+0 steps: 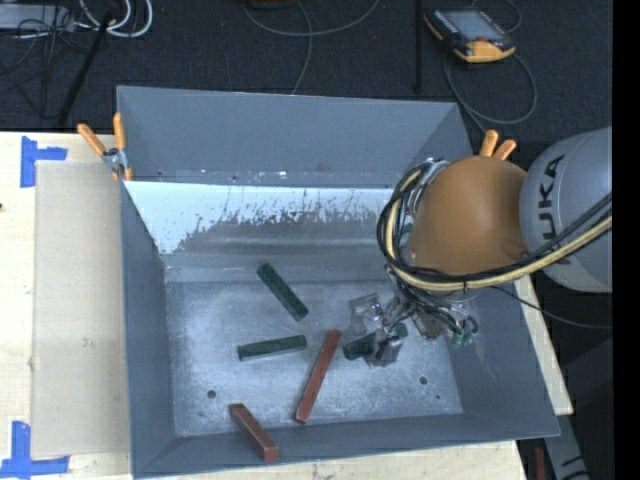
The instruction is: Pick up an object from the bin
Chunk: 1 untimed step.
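Your gripper (372,340) sits low over the floor of the bin (250,158). Its upper part is hidden under the orange wrist cover (465,218) and cables (392,248), so you cannot tell whether it is spread or pressed together. A small dark green block is right at its fingers. The next nearest thing is a reddish-brown bar (317,376), whose upper end lies just beside the gripper on the view's left. Farther left lie a flat green bar (272,348) and a slanted green bar (282,291). A brown block (253,431) lies well apart, down-left.
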Each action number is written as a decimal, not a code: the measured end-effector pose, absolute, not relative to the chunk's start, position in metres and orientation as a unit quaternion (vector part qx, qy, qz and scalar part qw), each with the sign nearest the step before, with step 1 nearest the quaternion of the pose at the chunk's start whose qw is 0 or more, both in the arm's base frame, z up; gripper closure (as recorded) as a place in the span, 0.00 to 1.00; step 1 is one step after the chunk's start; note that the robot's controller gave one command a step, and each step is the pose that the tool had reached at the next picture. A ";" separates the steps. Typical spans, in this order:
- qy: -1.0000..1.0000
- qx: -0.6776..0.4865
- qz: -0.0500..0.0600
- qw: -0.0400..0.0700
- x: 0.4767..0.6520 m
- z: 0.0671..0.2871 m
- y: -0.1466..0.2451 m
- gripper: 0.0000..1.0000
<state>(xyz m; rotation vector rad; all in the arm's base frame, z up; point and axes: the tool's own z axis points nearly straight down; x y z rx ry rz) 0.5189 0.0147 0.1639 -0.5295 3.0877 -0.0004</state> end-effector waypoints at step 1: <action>0.985 -0.172 0.000 0.005 0.514 0.262 0.026 1.00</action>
